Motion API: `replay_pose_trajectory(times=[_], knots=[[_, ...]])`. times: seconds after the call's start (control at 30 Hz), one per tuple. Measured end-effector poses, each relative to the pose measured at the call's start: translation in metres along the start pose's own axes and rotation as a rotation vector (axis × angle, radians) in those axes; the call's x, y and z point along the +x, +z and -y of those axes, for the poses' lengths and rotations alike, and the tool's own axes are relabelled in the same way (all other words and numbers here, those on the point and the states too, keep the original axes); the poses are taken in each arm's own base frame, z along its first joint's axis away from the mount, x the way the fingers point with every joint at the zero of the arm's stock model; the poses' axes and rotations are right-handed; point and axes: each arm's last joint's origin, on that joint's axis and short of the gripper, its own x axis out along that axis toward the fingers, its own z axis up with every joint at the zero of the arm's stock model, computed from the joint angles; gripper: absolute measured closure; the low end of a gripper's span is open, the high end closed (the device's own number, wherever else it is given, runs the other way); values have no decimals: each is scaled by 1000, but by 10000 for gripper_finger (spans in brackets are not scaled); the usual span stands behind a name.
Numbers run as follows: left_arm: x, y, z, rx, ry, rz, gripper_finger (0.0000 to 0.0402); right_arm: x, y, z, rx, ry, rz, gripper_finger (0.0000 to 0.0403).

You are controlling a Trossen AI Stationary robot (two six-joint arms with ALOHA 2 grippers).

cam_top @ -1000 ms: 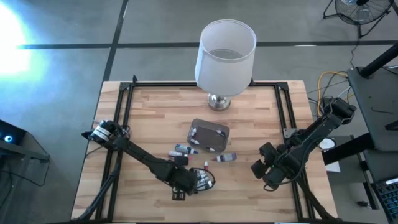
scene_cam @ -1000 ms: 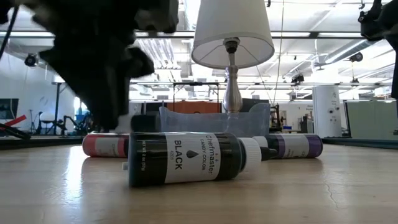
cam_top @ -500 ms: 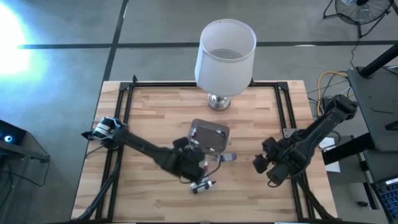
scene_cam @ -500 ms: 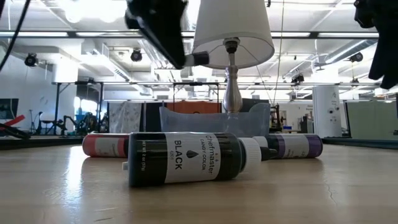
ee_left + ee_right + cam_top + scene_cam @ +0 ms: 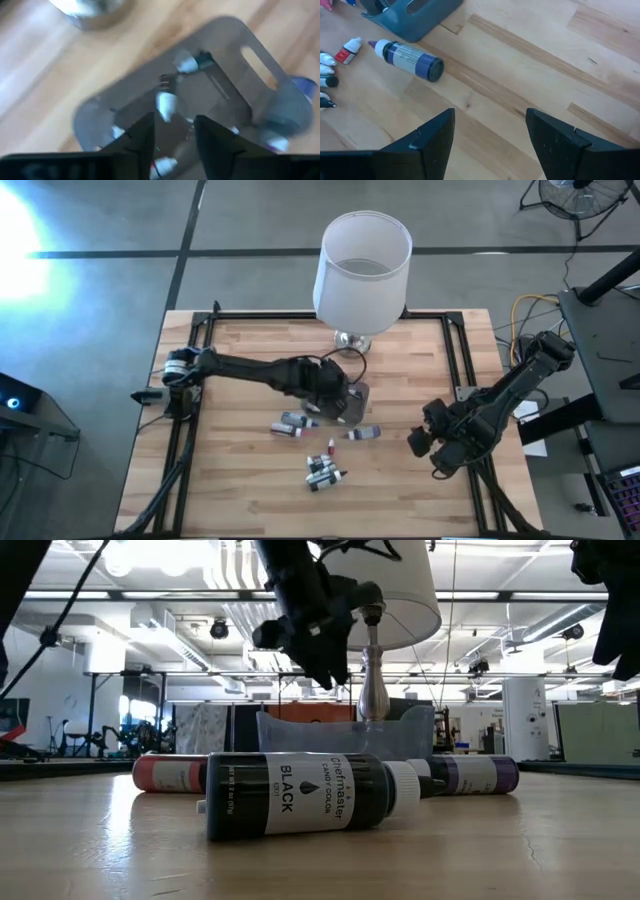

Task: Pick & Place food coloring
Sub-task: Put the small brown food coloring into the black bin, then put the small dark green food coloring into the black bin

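Several small food coloring bottles (image 5: 186,63) already lie inside the greyish translucent rectangular plastic tub (image 5: 220,90) at table centre, so I'd call the job partly done, not near finished. Working left to right on the pale wooden slatted table (image 5: 250,500): two larger bottles (image 5: 290,423) lie side by side at the tub's front left, and a clump with mostly dark bodies and white caps (image 5: 323,472) sits nearer the front edge. Low view shows one of them as a smooth dark cylinder on its side, white label reading BLACK (image 5: 300,795), nozzle cap pale, glossy plastic. The left gripper (image 5: 335,392) hangs right over the tub; its wrist view shows the fingers parted with nothing clamped between them, and a white-capped bottle (image 5: 166,102) just past the tips, above the tub floor; I can't tell if it's dropping or already lying there. Next, a purple-labelled bottle (image 5: 362,434) lies on its side just beside the tub's near corner. The white drum-shade lamp with a chrome base (image 5: 365,260) stands behind the tub. The right gripper (image 5: 432,445) waits near the right edge, pincer spread wide, empty. Left to do, by my read: the pair and the clump, plus the purple one.
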Motion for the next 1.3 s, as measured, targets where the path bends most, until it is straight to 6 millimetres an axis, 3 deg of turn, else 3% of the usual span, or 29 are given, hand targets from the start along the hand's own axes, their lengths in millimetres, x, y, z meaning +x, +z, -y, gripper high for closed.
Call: replay_pose_trajectory(times=[0.2,0.37,0.43,0.67,0.73,0.83,1.0,1.3], knots=[[-21,-18,31,82,-96,-31,225,1,-1,-3,-15,21,-6,163],[-55,-69,80,306,-230,-42,221,1,-3,-10,-138,85,-15,163],[-60,-93,92,317,-253,-75,221,1,-4,-16,-185,138,-17,163],[-45,-139,95,-106,-167,-205,220,13,9,-34,-145,272,-98,163],[-47,-155,100,-42,-182,-196,220,16,14,-39,-183,311,-94,163],[-50,-172,104,215,-212,-160,220,17,19,-41,-270,329,-73,163],[-41,-173,95,654,-199,-141,220,16,20,-42,-392,342,-59,163],[-11,-142,72,977,-225,-174,220,16,19,-42,-324,340,-85,163]])
